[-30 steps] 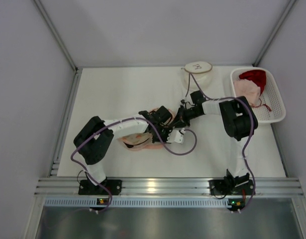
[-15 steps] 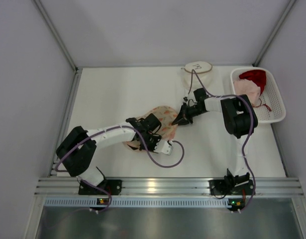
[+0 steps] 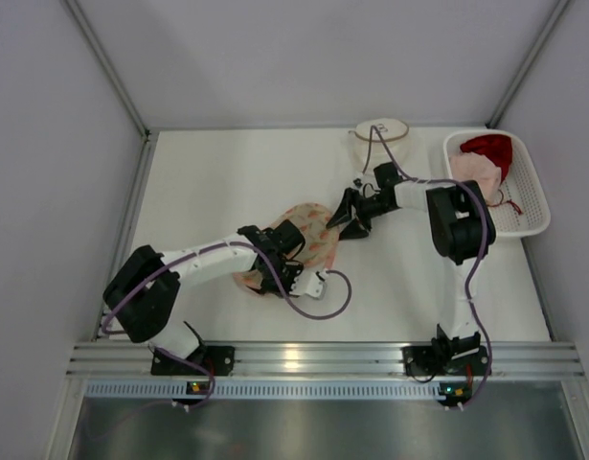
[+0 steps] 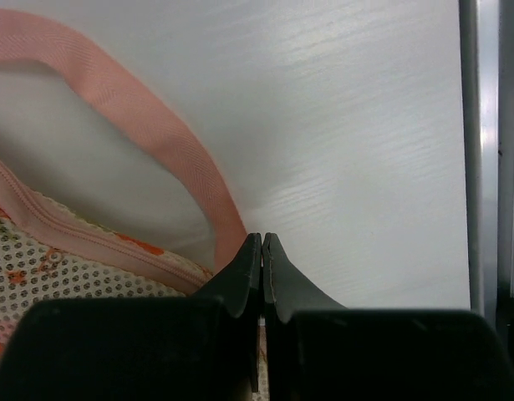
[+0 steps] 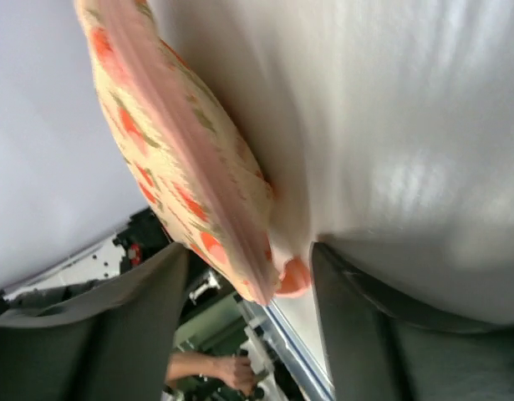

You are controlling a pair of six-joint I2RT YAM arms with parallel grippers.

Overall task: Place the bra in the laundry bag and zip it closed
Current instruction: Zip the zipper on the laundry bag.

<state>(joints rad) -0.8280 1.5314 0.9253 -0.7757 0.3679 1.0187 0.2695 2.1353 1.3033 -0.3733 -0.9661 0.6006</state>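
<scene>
Orange-flowered mesh with pink edging marks the laundry bag (image 3: 311,228), lying mid-tabletop (image 3: 227,182). It carries no label or print that can be read. A round white container (image 3: 380,136) beyond the bag to the right has a dark mark on its lid, too small to read. The left arm reaches low across the tabletop to the bag's near-left side, wrist bent down. The left gripper (image 4: 262,242) has its jaws pressed together at the bag's pink zip tape, just beside a pink strap loop (image 4: 139,125); whether anything thin is pinched there cannot be told. The right arm folds back from its base and comes in from the bag's right. The right gripper (image 3: 346,220) has its jaws spread apart, one on either side of the bag's corner and its small pink tab (image 5: 294,276), without clamping it. The bra cannot be made out; the bag looks filled. A white basket (image 3: 533,225) well to the bag's right holds red and pink cloth.
</scene>
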